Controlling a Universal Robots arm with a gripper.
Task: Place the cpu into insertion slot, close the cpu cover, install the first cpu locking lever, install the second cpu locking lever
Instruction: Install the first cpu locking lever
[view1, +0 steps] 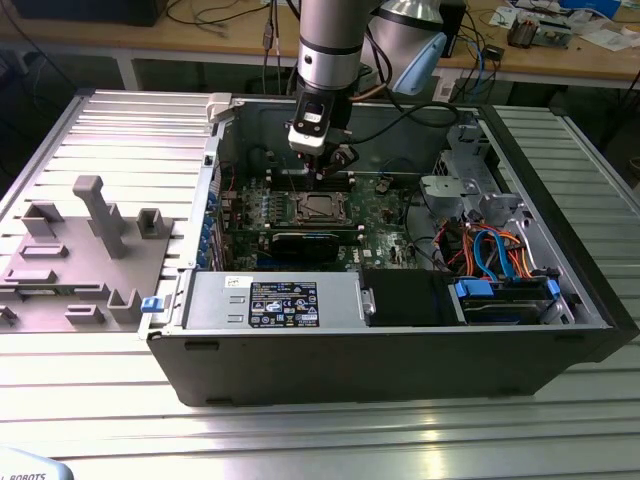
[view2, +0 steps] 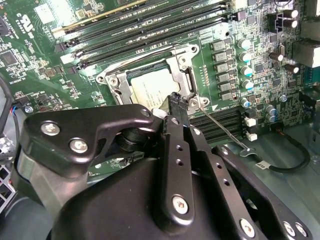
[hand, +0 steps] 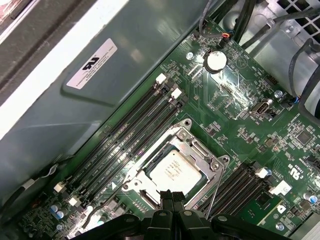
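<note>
— Exterior view first?

— Open dark grey metal computer case (view1: 380, 350), lying on a ribbed aluminium table (view1: 100, 130). Silver robot arm (view1: 330, 40) reaching straight down inside. Black gripper (view1: 319, 175) poised just above the small square insertion slot (view1: 318, 207) on the green circuit board (view1: 385, 195). Probably coming from overhead to stay clear of the case walls.

— And the second wrist view?

— Small flat square cpu with a dull silver top (view2: 149, 86), seated in the slot. Thin silvery square cpu cover (view2: 187, 77) lying down around it, chip showing through the window. Looks closed, so as to pin the chip in place. Black fingers (view2: 175, 107) clenched together on nothing, tip right beside the cover's edge. Likely pressed together to make one narrow pusher. Thin steel wire lever (view2: 224, 131) angled out across the board, apparently not latched.

— First wrist view?

— Cpu framed by the lowered cover (hand: 201, 151), beside rows of long black memory slots (hand: 130, 135). Wire lever standing free of the frame, close to the clenched fingertips.
</note>
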